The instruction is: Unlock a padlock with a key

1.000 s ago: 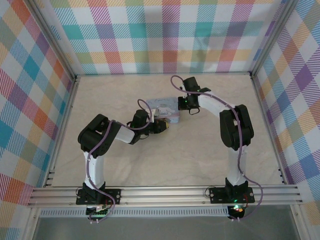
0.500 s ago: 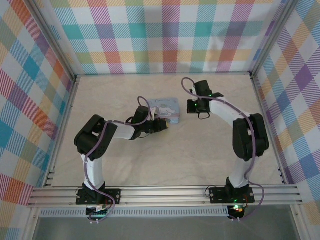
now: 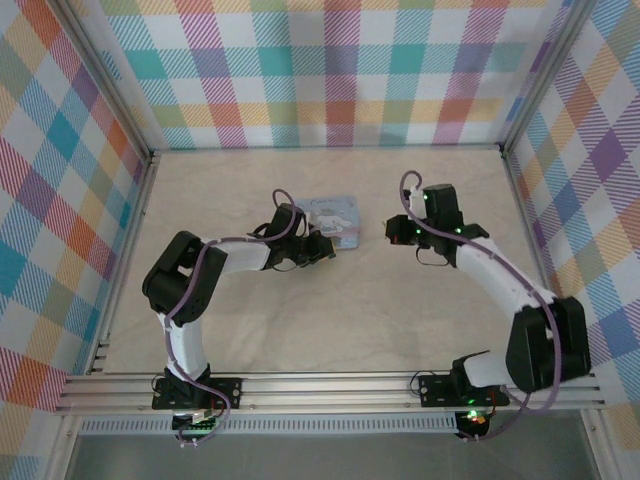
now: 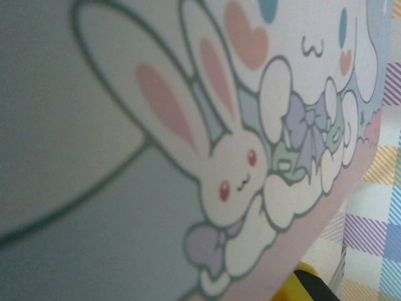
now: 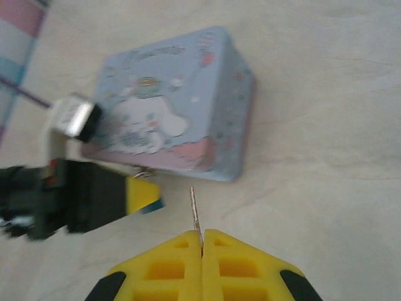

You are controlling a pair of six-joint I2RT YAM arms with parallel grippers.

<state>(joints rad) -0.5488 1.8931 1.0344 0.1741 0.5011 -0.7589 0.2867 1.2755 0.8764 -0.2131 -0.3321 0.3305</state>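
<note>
Close by the tin (image 5: 188, 94), key (image 5: 195, 207) jutting from clamped right tool (image 5: 202, 241); left tool (image 3: 325, 250) state unclear.

One tin (image 5: 182, 106), one key (image 5: 195, 207), one left tool (image 3: 325, 250), one right tool (image 5: 202, 242).

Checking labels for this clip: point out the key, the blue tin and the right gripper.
key (image 5: 195, 210), right wrist view, mid-blade.
blue tin (image 5: 182, 88), right wrist view, printed lid.
right gripper (image 5: 202, 237), right wrist view, between its closed yellow fingertips.
</note>
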